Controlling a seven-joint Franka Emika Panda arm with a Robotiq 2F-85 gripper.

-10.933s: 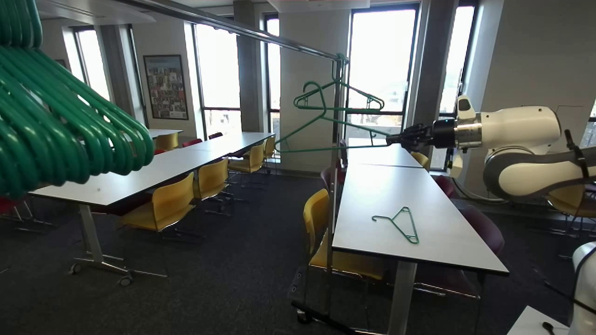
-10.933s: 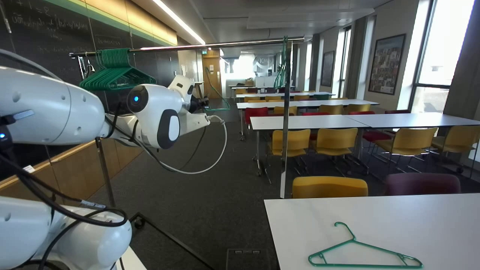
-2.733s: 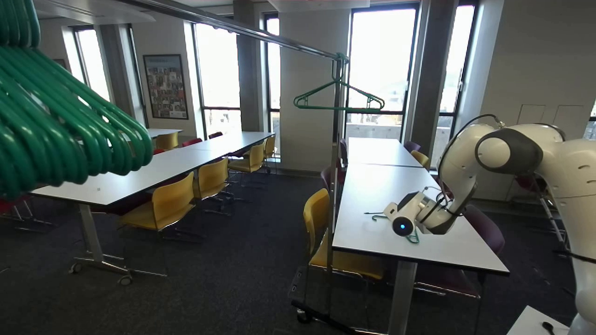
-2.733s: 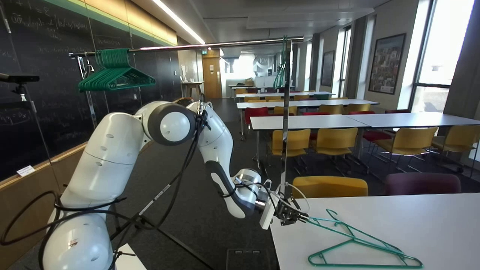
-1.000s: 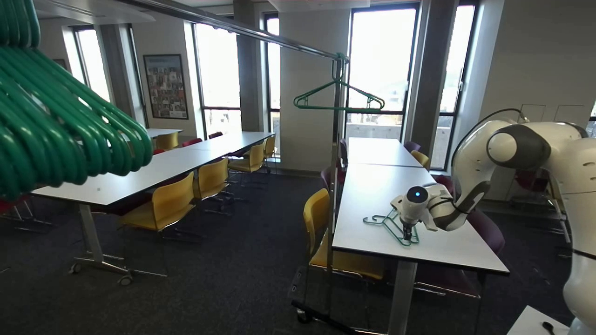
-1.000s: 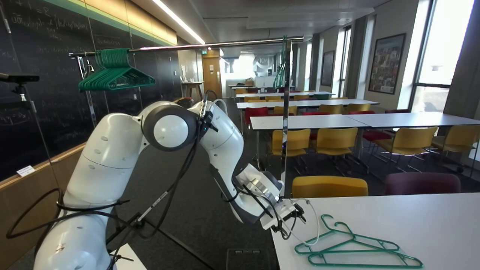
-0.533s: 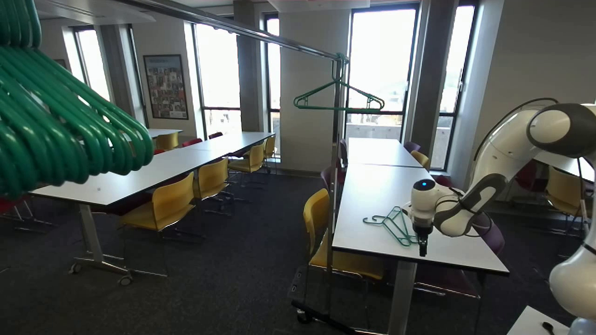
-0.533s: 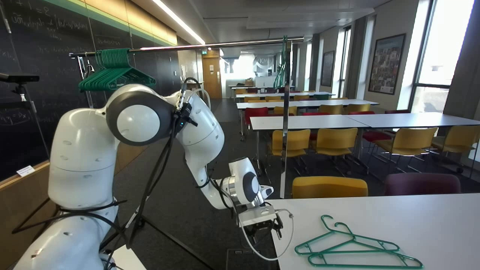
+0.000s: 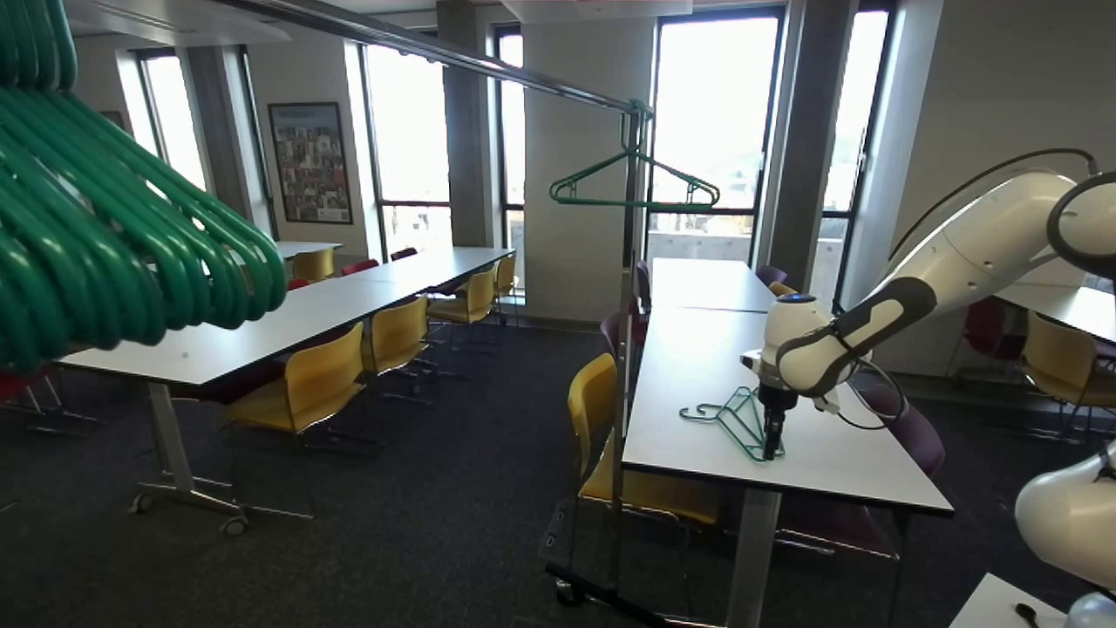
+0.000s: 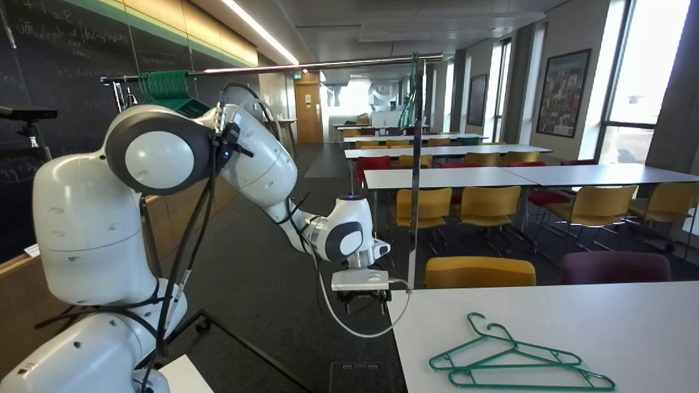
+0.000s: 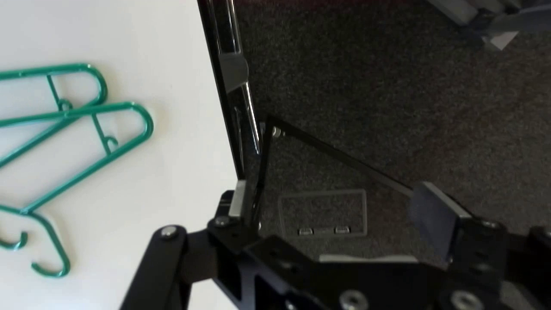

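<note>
Two green plastic hangers overlap flat on the white table (image 10: 644, 322). The back hanger lies partly over the front hanger. My gripper (image 10: 366, 308) points straight down beside the table's near corner, with a wide gap between its fingers and nothing held. In the wrist view the gripper (image 11: 338, 206) spans dark carpet, and its left fingertip (image 11: 238, 198) is seen against the table edge. There both hangers lie off to the left, cut by the frame, apart from the fingers. In an exterior view the gripper (image 9: 772, 449) visually overlaps the hangers' ends.
A metal clothes rail (image 10: 327, 64) runs above, with many hangers (image 10: 172, 87) bunched at one end and a few hangers (image 9: 632, 157) by its post (image 10: 416, 191). A yellow chair (image 10: 480, 271) and a purple chair (image 10: 614, 268) stand behind the table.
The hanger earlier in my gripper, first raised by the rail, now lies on the table over the other's place. Over the last second my arm has drawn back and the gripper has turned downward.
</note>
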